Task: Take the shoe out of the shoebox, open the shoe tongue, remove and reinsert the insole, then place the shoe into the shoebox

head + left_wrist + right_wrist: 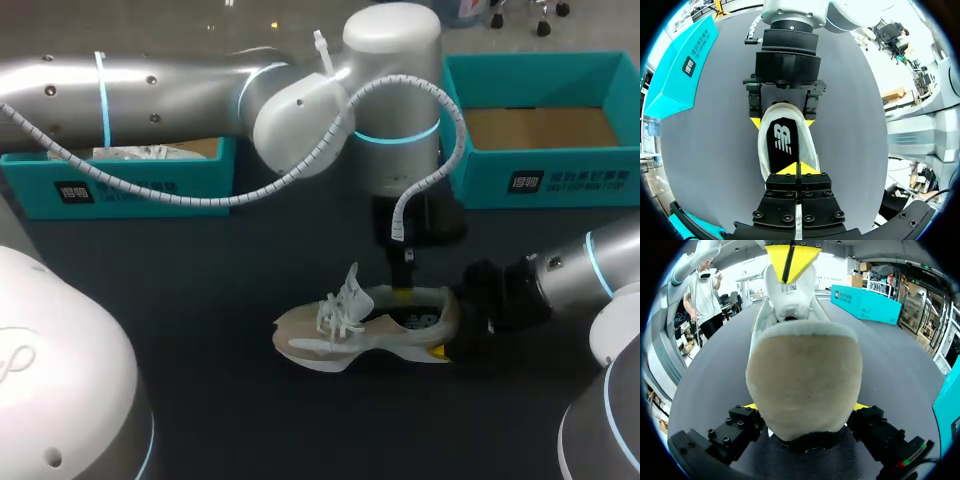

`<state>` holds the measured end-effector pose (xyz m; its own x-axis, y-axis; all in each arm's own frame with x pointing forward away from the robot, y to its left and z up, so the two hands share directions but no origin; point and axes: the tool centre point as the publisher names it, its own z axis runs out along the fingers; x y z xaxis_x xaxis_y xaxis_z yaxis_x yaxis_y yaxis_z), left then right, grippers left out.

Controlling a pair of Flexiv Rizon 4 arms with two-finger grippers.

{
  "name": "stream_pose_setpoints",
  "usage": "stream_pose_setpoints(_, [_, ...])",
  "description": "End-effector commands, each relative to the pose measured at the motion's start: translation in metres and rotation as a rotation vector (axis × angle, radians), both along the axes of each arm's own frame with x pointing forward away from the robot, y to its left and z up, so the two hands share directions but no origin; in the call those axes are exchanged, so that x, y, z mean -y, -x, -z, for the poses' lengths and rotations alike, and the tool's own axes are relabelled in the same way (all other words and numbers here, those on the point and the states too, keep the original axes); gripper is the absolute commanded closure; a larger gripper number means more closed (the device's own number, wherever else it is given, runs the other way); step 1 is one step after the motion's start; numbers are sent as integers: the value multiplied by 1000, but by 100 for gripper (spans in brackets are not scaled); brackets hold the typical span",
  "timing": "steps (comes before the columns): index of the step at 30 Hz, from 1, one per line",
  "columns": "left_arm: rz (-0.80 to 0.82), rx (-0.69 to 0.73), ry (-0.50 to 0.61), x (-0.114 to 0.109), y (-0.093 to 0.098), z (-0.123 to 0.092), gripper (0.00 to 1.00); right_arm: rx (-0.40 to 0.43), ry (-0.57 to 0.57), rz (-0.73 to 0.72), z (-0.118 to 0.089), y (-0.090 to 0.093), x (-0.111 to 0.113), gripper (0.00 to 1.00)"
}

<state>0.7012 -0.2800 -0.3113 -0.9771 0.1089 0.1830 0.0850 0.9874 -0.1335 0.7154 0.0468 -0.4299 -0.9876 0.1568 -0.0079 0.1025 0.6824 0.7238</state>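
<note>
A beige and white shoe (340, 335) lies on the dark table, toe to the left. My right gripper (450, 328) comes in from the right and clamps the heel (805, 375) from both sides, its yellow fingertips (747, 406) pressed against it. My left gripper (403, 292) hangs straight down above the shoe's opening. Its tips (797, 169) are shut together over the black insole (782, 142), just behind the raised tongue (787, 290). I cannot see anything between them. The right gripper (783, 121) shows at the heel end.
An open teal shoebox (545, 180) stands at the back right. A second teal box (130, 185) with white paper inside sits at the back left, partly behind my left arm. Bare table lies in front of the shoe.
</note>
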Motion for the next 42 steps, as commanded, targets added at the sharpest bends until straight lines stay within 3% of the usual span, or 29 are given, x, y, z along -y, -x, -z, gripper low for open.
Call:
stream_pose_setpoints(1, [-1, -18, 4, 4, -1, 10, 100, 1, 0, 1, 2, 0, -1, 100])
stream_pose_setpoints(14, [26, 0, 8, 7, 0, 12, 100, 1, 0, 1, 2, 0, -1, 100])
stream_pose_setpoints(27, [99, -36, -31, 28, 5, 56, 100, 1, 0, 1, 2, 0, -1, 100])
stream_pose_setpoints(32, [94, -31, -51, 25, 7, 68, 100, 1, 0, 1, 2, 0, -1, 100])
stream_pose_setpoints(42, [82, -28, -57, 10, 18, 70, 100, 1, 0, 1, 2, 0, -1, 100])
